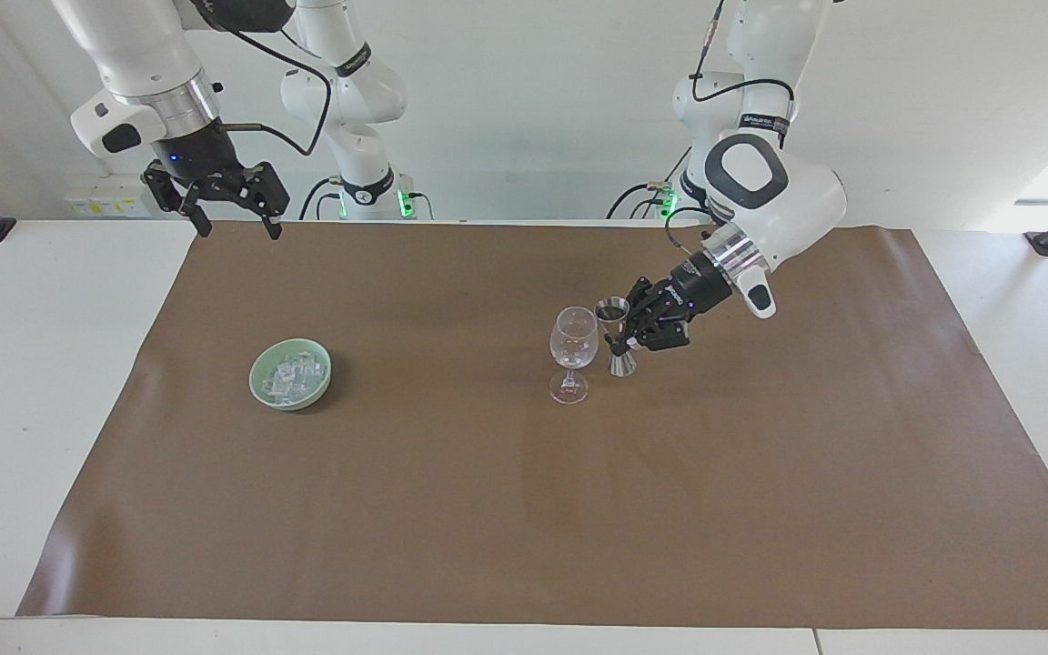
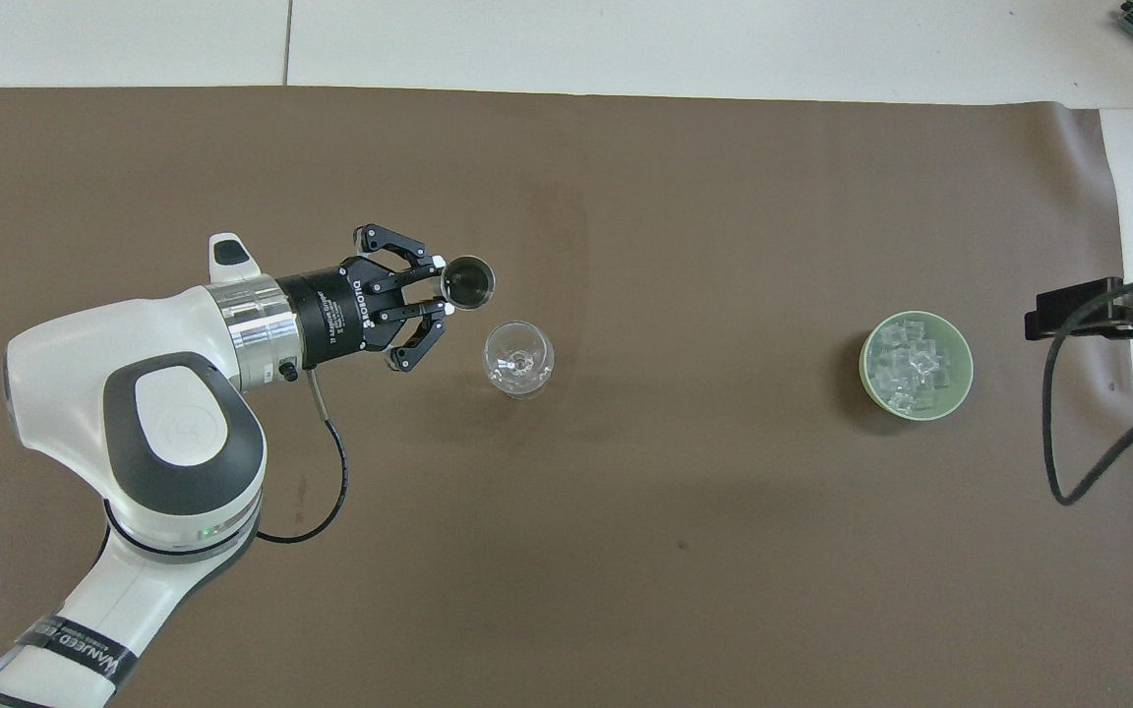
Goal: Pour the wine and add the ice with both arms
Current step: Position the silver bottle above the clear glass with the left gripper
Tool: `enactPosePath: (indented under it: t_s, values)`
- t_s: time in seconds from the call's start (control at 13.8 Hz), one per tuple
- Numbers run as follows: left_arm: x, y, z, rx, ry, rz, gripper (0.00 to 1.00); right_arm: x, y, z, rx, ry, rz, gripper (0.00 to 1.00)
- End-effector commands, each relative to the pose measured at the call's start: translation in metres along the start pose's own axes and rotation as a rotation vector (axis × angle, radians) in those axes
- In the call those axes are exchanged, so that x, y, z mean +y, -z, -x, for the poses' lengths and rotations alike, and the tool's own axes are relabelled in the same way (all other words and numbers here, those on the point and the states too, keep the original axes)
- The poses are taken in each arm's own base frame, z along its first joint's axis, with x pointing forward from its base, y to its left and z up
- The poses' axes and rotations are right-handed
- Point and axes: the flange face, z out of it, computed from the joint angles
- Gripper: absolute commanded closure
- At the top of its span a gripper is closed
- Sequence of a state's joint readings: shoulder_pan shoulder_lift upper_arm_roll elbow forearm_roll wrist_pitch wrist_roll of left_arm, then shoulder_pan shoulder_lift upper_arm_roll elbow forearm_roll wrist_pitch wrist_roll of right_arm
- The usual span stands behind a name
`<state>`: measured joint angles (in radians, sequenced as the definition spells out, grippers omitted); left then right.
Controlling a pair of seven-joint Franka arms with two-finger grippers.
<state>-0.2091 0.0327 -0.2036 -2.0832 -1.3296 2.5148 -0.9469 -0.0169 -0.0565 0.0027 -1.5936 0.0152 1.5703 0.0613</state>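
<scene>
A clear stemmed glass stands upright mid-mat. Right beside it, toward the left arm's end, my left gripper is shut on the waist of a small metal jigger, held upright. The jigger's inside looks dark; I cannot tell whether it holds wine, but its foot is clear of the mat. The ice lies piled in a pale green bowl toward the right arm's end. My right gripper waits open, high over the mat's side edge, beyond the bowl.
A brown mat covers most of the white table. In the overhead view a black part of the right arm's hand with a looping cable juts in beside the bowl.
</scene>
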Motion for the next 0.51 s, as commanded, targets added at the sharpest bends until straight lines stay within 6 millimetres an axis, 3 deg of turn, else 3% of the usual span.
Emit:
enactPosePath:
  t_s: [0.0, 0.43]
  values:
    - [-0.0123, 0.0041, 0.0048, 0.022, -0.036, 0.015, 1.0, 0.0015, 0.0016, 0.0063, 0.0, 0.019, -0.019, 0.0]
    - [-0.0202, 0.003, 0.0092, 0.07, -0.099, 0.053, 1.0, 0.0015, 0.0016, 0.0063, 0.0, 0.019, -0.019, 0.0]
